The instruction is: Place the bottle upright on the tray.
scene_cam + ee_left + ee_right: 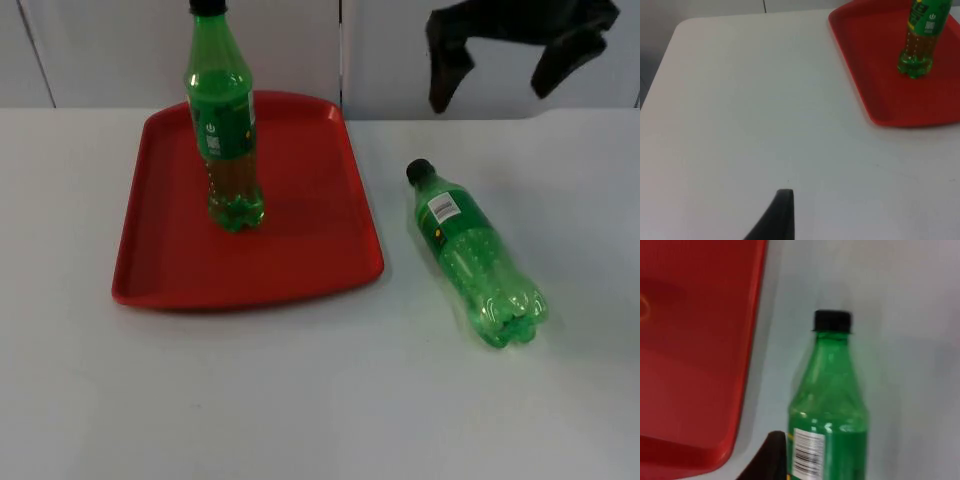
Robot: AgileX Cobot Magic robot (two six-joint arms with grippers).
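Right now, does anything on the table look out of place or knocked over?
Yes: one bottle lies on its side on the table, right of the tray. The other bottle stands upright on the tray. No spill shows.

The standing green bottle (224, 130) is losing its cap top past the top view's edge, and its upper body in the left wrist view; the lying green bottle (829, 410) is running off below its label, edges smeared by blur

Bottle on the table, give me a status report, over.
Lying bottle on its side on table, right of red tray. Second bottle upright on tray. Right tool above, behind lying bottle. Left arm waiting. Nothing blocking.
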